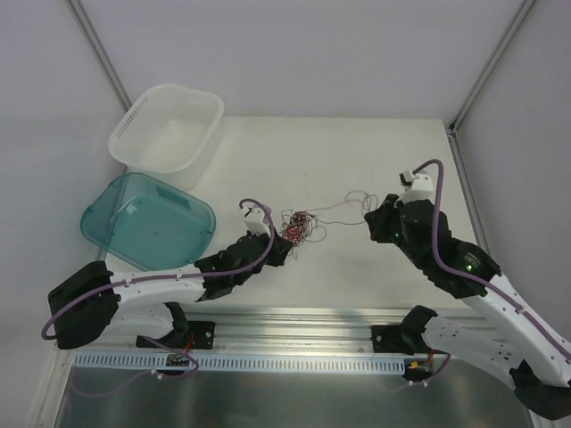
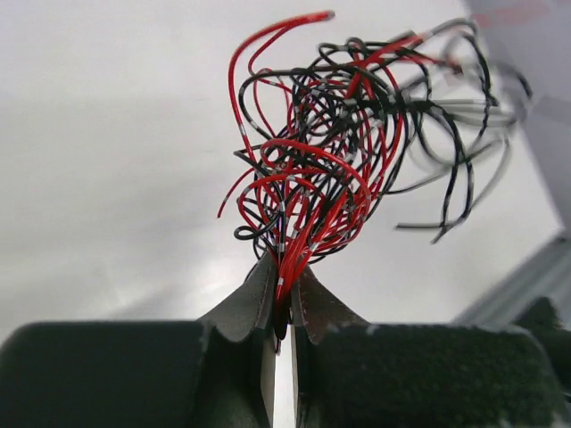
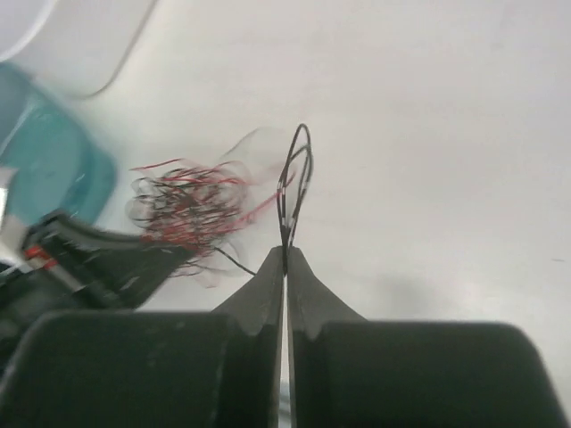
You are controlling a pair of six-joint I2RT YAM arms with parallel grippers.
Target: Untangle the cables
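Observation:
The cables (image 1: pixel 296 227) form a small knotted ball of hair-thin red and black wires near the table's middle, with loose strands trailing right. My left gripper (image 1: pixel 282 241) is shut on the ball's near side; in the left wrist view red strands (image 2: pixel 308 160) run down into the closed gripper (image 2: pixel 284 281). My right gripper (image 1: pixel 373 218) is shut on a loop of thin dark strands (image 3: pixel 294 183) that rises from the closed gripper (image 3: pixel 285 254). The tangle (image 3: pixel 183 203) lies to its left, blurred.
A white plastic basket (image 1: pixel 168 127) stands at the back left. A teal translucent tub (image 1: pixel 148 221) lies beside my left arm. A metal rail (image 1: pixel 294 321) runs along the near table edge, and frame posts (image 1: pixel 486 80) rise at both back corners.

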